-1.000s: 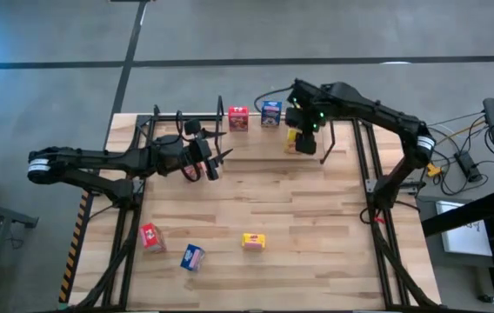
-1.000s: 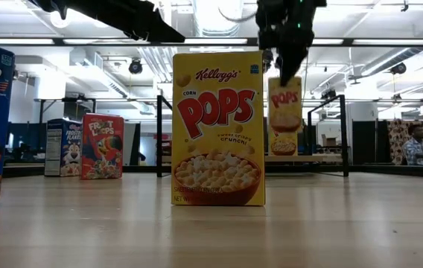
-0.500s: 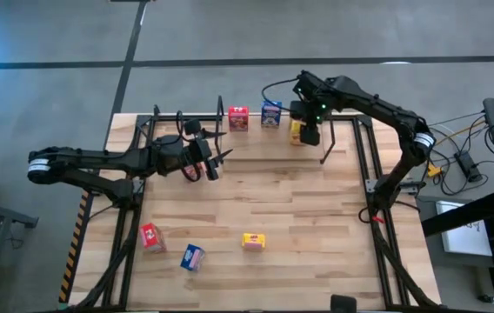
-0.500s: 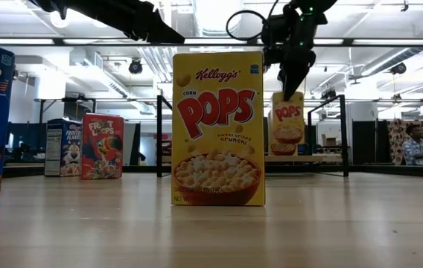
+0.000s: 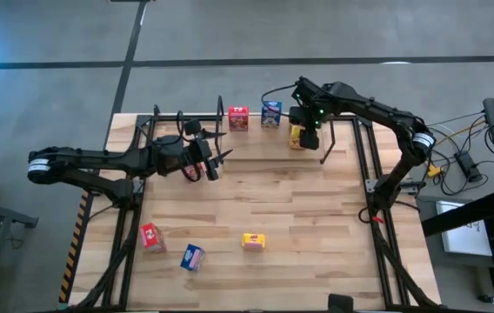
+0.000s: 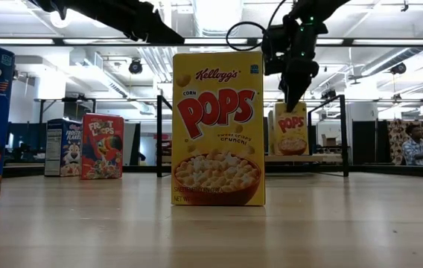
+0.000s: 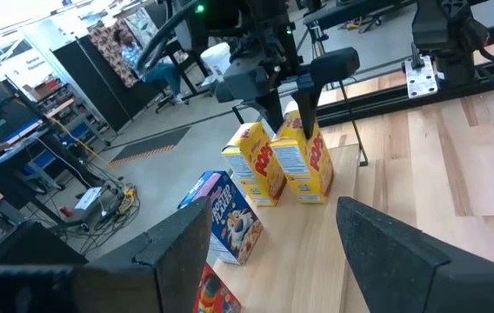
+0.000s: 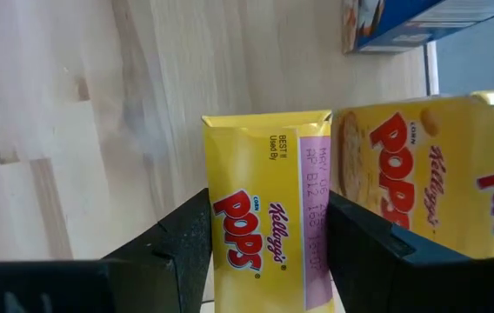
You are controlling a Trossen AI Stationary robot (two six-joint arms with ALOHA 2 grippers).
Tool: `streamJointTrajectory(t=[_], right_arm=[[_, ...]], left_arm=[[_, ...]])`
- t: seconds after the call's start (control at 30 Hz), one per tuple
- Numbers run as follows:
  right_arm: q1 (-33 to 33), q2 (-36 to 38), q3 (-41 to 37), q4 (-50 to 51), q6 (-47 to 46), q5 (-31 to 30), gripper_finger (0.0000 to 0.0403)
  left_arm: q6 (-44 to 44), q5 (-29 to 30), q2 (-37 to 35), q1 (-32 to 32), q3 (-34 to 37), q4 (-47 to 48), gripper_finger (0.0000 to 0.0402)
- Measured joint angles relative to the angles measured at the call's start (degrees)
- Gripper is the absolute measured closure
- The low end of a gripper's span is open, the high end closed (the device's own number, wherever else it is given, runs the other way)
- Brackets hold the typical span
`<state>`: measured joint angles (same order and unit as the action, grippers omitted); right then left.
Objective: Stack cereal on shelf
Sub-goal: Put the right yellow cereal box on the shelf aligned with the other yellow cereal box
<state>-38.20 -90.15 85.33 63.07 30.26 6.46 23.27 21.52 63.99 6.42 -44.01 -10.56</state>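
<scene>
Pinching a yellow cereal box [image 8: 269, 228], the right hand [image 5: 306, 135] has lowered it beside another yellow box [image 8: 430, 178].

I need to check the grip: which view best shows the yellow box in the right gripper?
Right wrist view: the yellow box fills the frame between the right gripper's fingers. Left wrist view shows it gripped from above; high view shows a yellow sliver; low view shows its front.

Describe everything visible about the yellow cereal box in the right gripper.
The yellow Corn Pops box is small, printed cardboard, with red lettering and a pink side panel bearing a date stamp. It stands upright at the table's far edge, pinched at its top between the right gripper fingers. A second yellow box stands right beside it, with the blue box farther along. Whether its base rests on the wood cannot be told.
</scene>
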Motion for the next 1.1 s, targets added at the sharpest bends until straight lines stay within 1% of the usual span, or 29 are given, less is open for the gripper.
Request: streamJointTrajectory(t=[0.2,0.7,0.83,1.1], right_arm=[[0.0,0.0,-1.18,-2.65,0.5,-0.39,0.0221],[0.0,0.0,-1.21,-2.96,0.33,-0.48,0.022],[0.0,0.0,-1.23,-3.45,0.37,-0.55,0.0214],[-0.09,-0.04,-1.26,-5.08,1.31,-1.83,0.0211]], left_arm=[[0.0,0.0,0.0,-0.02,0.0,-0.02,0.0171],[-0.02,0.0,0.0,0.0,0.0,-0.05,0.0171],[-0.02,0.0,0.0,0.0,0.0,-0.05,0.0171],[-0.04,0.0,0.0,0.0,0.0,-0.05,0.0171]])
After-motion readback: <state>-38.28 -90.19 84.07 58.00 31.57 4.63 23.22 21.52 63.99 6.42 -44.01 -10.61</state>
